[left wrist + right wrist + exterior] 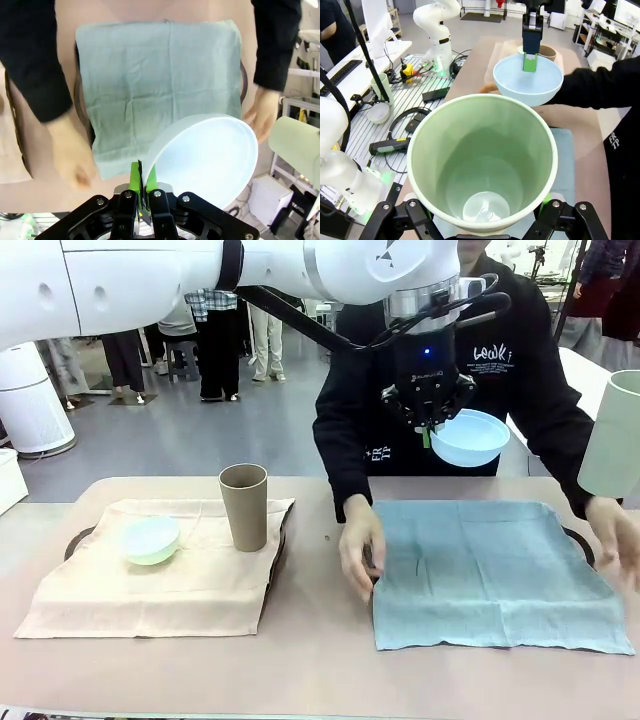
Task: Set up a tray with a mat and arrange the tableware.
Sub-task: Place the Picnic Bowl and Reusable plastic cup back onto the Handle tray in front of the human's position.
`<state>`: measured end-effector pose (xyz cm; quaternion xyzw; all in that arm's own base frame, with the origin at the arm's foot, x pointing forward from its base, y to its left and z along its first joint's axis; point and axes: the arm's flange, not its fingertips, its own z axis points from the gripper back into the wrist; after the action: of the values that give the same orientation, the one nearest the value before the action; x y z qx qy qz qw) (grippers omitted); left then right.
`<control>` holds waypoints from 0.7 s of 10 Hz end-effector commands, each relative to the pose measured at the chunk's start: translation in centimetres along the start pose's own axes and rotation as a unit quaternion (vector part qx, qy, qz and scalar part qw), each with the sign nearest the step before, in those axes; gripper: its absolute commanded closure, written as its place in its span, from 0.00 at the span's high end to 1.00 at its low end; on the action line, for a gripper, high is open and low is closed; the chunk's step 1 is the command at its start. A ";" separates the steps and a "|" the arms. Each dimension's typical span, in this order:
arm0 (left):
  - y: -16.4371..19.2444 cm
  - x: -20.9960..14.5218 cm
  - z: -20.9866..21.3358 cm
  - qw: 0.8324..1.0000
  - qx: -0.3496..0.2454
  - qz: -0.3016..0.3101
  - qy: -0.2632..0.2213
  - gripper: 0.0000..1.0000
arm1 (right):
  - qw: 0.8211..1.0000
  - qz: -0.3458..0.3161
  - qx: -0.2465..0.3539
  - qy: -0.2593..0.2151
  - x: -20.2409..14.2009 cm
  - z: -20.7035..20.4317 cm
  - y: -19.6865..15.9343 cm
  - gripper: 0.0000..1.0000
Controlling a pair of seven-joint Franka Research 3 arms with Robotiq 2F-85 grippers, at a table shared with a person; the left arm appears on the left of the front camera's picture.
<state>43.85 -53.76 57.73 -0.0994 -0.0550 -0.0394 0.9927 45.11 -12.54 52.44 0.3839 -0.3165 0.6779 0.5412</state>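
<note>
Beige tabletop (310, 640) below, open lab floor beyond. Left gripper (428, 425) pinched on light blue bowl (468, 437) rim, hoisted clear above blue-green mat (495, 570), probably for lowering. Right gripper (480, 227) hugging pale green cup (482, 160) at three o'clock, waiting. Person's hands (360, 545) flattening mat. At nine o'clock, mint bowl (150, 538), tan cup (244, 506) on beige mat (160, 585).

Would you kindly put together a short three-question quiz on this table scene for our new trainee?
1. True or false: the left pincer holds the light blue bowl by its rim above the blue-green mat.
2. Which piece does the right pincer hold? A) tan-brown cup B) pale green cup C) mint green bowl
3. Fill in: on the beige mat stand the mint green bowl and the ____ cup.

Key: 1 true; 2 B; 3 tan-brown.
</note>
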 end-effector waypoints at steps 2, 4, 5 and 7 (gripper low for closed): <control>0.2 0.0 0.5 1.000 -0.009 -0.008 0.000 0.00 | 1.000 0.007 0.001 -0.001 0.2 0.0 0.0 0.29; 0.2 0.0 0.5 1.000 -0.009 -0.008 0.000 0.00 | 1.000 0.007 0.001 -0.001 0.2 0.0 0.0 0.29; 0.2 0.0 0.5 1.000 -0.009 -0.008 0.000 0.00 | 1.000 0.007 0.001 -0.001 0.2 0.0 0.0 0.29; 0.2 0.0 0.5 1.000 -0.009 -0.008 0.000 0.00 | 1.000 0.007 0.001 -0.001 0.2 0.0 0.0 0.29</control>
<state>43.85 -53.76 57.73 -0.0994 -0.0550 -0.0394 0.9927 45.10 -12.54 52.44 0.3838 -0.3165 0.6779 0.5412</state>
